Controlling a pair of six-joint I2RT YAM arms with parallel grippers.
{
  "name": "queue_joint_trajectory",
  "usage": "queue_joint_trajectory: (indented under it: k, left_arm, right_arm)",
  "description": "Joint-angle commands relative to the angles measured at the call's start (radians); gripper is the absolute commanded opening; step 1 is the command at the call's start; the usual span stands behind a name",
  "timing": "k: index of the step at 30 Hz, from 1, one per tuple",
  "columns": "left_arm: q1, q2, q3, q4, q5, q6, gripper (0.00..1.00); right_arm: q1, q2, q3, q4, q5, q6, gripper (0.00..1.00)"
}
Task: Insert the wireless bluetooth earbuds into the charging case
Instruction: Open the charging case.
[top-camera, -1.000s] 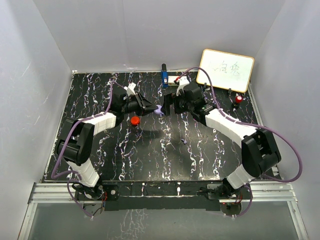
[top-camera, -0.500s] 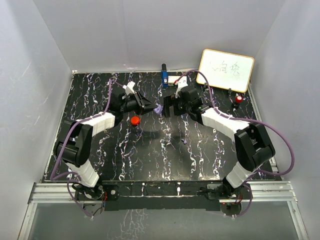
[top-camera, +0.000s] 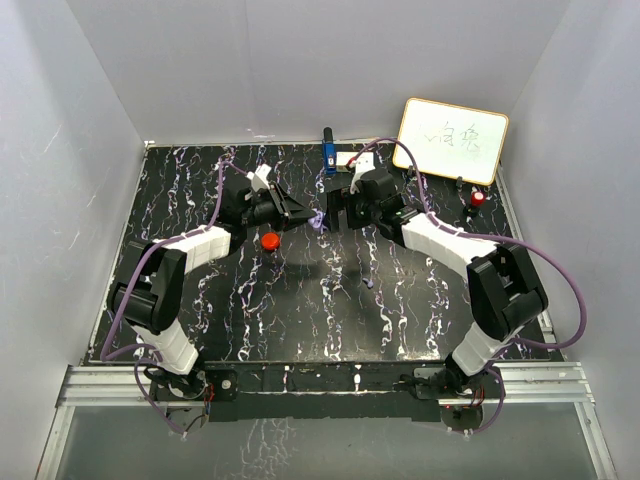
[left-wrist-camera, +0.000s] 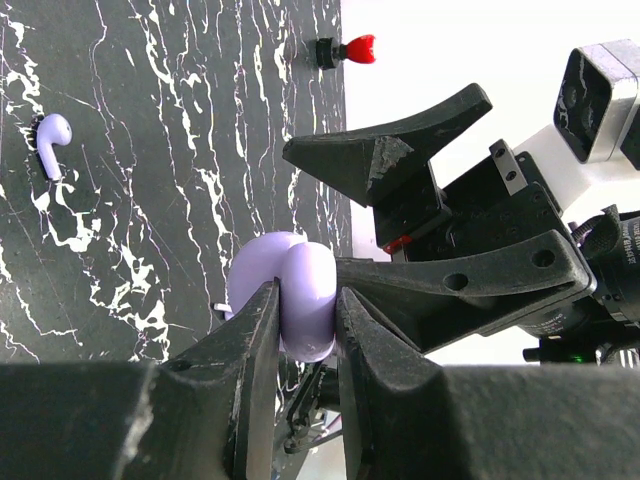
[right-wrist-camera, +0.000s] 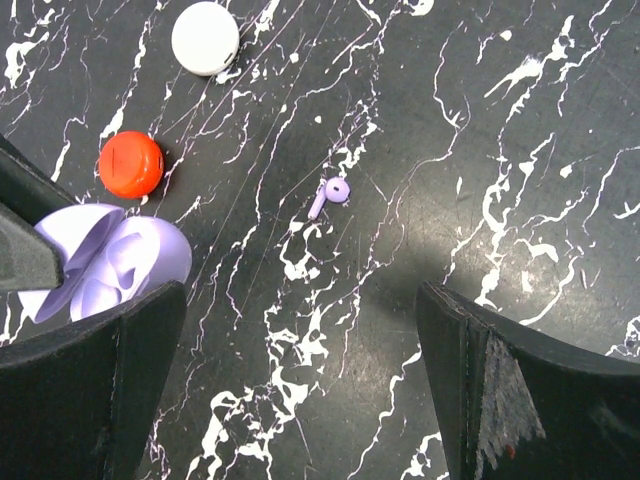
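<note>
1. From above, our left gripper (top-camera: 308, 217) is clamped tight on the lilac charging case (top-camera: 318, 223), which it holds over the bench (top-camera: 250, 320) a little beyond the middle, toward the far edge. Our right gripper (top-camera: 332, 212) faces it from the right with jaws spread wide and nothing between them, its tips just beside the case. One lilac earbud (top-camera: 370, 284) lies on the bench slightly right of the middle, well apart from the case. A red puck (top-camera: 269, 241) sits left of centre, near the left gripper. A whiteboard (top-camera: 450, 140) leans at the far right corner, a red-capped object (top-camera: 478, 199) stands by the right edge, and a blue object (top-camera: 328, 150) stands at the far edge

2. In the left wrist view, our fingers (left-wrist-camera: 250, 370) press on both sides of the case (left-wrist-camera: 300, 300), which shows two rounded halves. The right gripper's black fingers stand apart just behind it; we cannot tell whether the lower one touches the case. The earbud (left-wrist-camera: 52, 140) lies alone on the bench

3. In the right wrist view, our wide-spread fingers (right-wrist-camera: 90, 380) frame bare bench. The case (right-wrist-camera: 120, 262) at the left is hinged open. The red puck (right-wrist-camera: 131, 164) lies just beside it, a white puck (right-wrist-camera: 205, 38) farther off, and the earbud (right-wrist-camera: 332, 195) lies apart from them all
</note>
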Motion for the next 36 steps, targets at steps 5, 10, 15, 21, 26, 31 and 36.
queue_joint_trajectory:
  k: [5,10,15,21,26,31,36]
  left_arm:
    - [-0.029,-0.048,-0.008,0.083,0.050,-0.056,0.00]
    - [-0.031,-0.043,-0.010,0.113,0.051,-0.082,0.00]
    - [-0.030,-0.033,-0.026,0.163,0.063,-0.123,0.00]
    - [-0.031,-0.021,-0.058,0.252,0.063,-0.189,0.00]
    - [-0.033,-0.019,-0.072,0.294,0.052,-0.213,0.00]
    - [-0.034,-0.012,-0.078,0.332,0.043,-0.235,0.00]
    - [-0.033,-0.013,-0.073,0.354,0.024,-0.251,0.00]
  right_arm:
    - [0.008,0.048,0.085,0.086,-0.044,0.029,0.98]
    - [0.008,0.063,0.089,0.107,-0.049,0.044,0.98]
    - [0.008,0.068,0.105,0.122,-0.053,0.054,0.98]
    - [0.008,0.090,0.142,0.131,-0.069,0.065,0.98]
    - [0.008,0.122,0.165,0.156,-0.098,0.091,0.98]
    - [0.011,0.139,0.184,0.159,-0.101,0.102,0.98]
    - [0.010,0.141,0.183,0.143,-0.051,0.119,0.98]
